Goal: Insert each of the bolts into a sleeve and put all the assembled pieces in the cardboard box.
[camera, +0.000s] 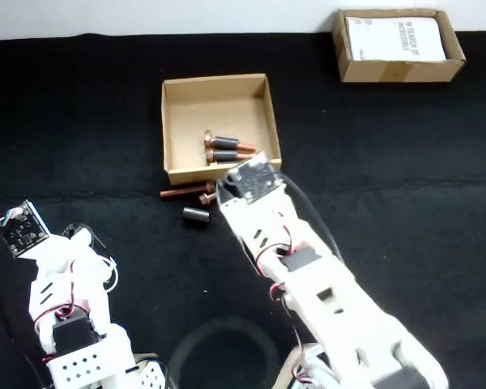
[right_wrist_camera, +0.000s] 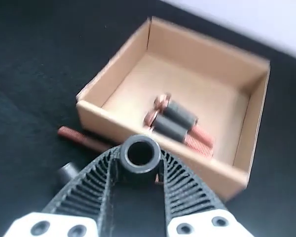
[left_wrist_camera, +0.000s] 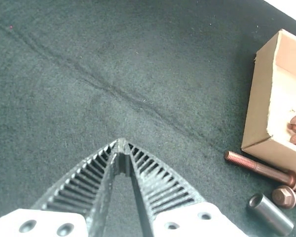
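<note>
Assembled pieces (camera: 227,148) lie in the cardboard box (camera: 202,105); bolt (camera: 182,193) and sleeve (camera: 196,216) before it.

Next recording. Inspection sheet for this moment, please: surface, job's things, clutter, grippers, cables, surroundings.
Surface: black cloth, creased.
Job's things: cardboard box holds three assembled pieces; two loose bolts and a loose sleeve lie on the cloth before it.
Clutter: second box with a paper, at the far corner.
Grippers: left gripper shut, empty, above bare cloth; right gripper shut on the held sleeve near the cardboard box's front wall.
Cables: red and white wires on both arms.
Surroundings: pale strip beyond the cloth.
</note>
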`<state>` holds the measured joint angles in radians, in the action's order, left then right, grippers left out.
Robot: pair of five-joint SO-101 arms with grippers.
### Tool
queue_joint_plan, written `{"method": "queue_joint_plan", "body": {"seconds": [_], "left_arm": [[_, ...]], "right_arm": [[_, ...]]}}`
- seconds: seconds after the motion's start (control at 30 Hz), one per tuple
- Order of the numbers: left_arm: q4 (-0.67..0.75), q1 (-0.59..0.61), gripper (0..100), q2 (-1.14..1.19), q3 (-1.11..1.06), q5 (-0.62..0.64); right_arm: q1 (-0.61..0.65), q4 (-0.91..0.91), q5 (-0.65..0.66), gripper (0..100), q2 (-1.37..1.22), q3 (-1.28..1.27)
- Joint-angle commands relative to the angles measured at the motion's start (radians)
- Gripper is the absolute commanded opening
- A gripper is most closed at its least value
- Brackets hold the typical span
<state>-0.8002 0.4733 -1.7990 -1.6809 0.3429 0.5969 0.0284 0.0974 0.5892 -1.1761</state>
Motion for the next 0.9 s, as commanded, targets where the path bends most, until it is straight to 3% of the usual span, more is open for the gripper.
{"method": "queue_joint_plan", "body": {"seconds": [0.0, 0.17, 0.43, 0.7, 0.87], "left_arm": [[-0.006, -0.016, 1, 0.005, -0.015, -0.003], [-0.008, -0.016, 1, 0.005, -0.015, -0.003], [-0.014, -0.016, 1, 0.005, -0.015, -0.003], [-0.014, -0.016, 1, 0.005, -0.015, -0.003], [-0.014, -0.016, 1, 0.005, -0.015, -0.006]], "right_arm": [[-0.002, 0.438, -0.114, 0.7, 0.174, 0.108], [-0.018, 0.872, -0.12, 0.7, 0.134, 0.246], [-0.031, 1.254, 0.035, 0.7, -0.232, 0.521], [-0.111, 1.434, 0.101, 0.7, -0.625, 0.952], [-0.11, 1.395, 0.095, 0.7, -0.714, 1.032]]}}
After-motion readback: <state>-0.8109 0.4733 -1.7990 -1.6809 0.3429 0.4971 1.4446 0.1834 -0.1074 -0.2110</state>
